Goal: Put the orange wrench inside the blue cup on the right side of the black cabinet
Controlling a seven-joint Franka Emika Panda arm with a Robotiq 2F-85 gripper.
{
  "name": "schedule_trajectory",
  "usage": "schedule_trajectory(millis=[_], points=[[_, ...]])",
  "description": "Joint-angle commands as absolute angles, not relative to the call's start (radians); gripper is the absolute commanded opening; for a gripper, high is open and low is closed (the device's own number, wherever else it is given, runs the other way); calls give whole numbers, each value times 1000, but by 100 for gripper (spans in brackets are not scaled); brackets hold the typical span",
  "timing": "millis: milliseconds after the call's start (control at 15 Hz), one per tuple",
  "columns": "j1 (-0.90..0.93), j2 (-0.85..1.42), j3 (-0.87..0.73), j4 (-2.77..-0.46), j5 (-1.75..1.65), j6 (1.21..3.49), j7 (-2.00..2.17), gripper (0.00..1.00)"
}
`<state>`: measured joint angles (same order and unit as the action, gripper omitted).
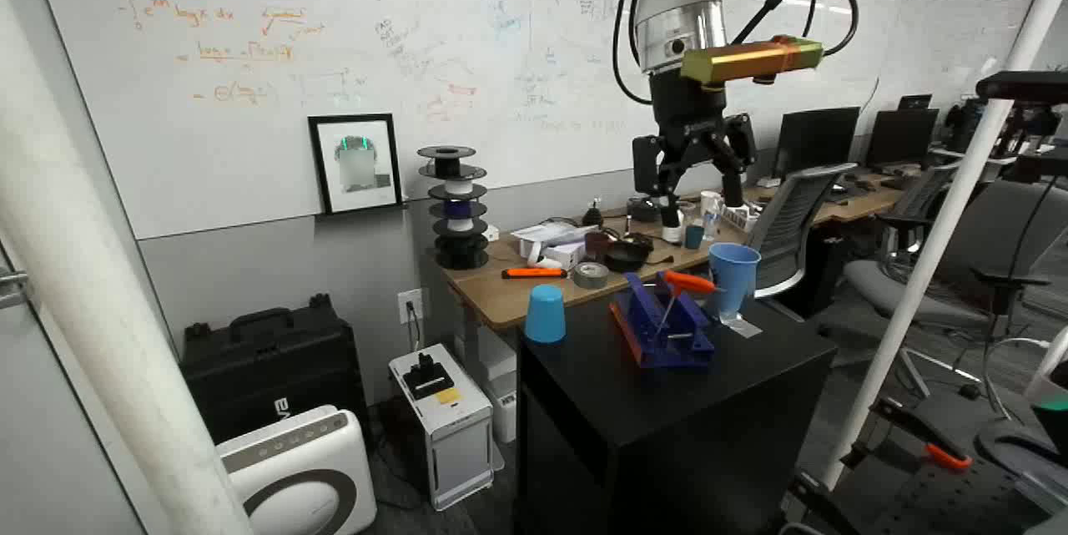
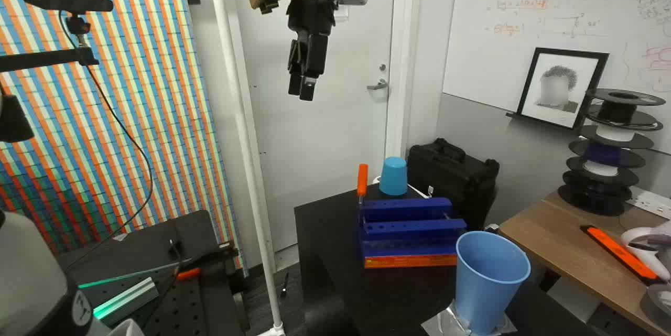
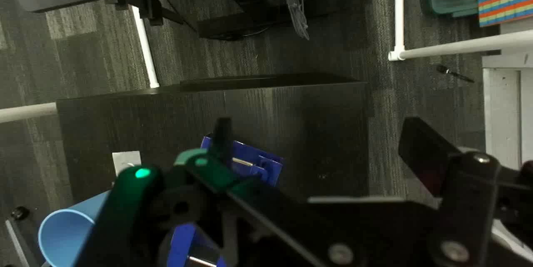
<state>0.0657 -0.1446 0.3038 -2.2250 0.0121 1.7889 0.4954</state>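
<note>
Arm point(image 1: 680, 22): hanging from the top edge in both exterior views, wrist roughly vertical.

Gripper point(image 1: 702, 210): well above the level of the cabinet point(image 1: 617, 401), fingers point(image 3: 424, 151) downward; jaws wide, a broad gap between fingertips.

Wrench point(image 1: 691, 283): at one end of the blue rack point(image 2: 414, 226) on the cabinet, orange handle uppermost, metal shaft below; depth of seating, cannot tell.

Blue cup point(image 2: 483, 296): near the rack on the cabinet, upright, mouth up, inner wall in sight, bottom hard to make out; silver tape point(image 2: 448, 321) at the foot.

Cyan cup point(image 2: 393, 176): upside down near a corner of the cabinet, inside hidden.

Teal cup point(image 1: 693, 236): on the desk point(image 1: 492, 305), contents too small to tell.

Black case point(image 1: 259, 351): well apart from the cabinet, lid down, contents hidden.
</note>
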Motion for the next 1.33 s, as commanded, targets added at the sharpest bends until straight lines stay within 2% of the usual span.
schedule_trajectory(millis=[0,467,800,1267], points=[[99,-143,271,-2221,8,1788,499,100],[99,-144,271,-2216,8,1788,499,100],[113,-101,259,-2196,-215,1797,304,100],[105,61,192,-2204,-363,2033,-24,100]])
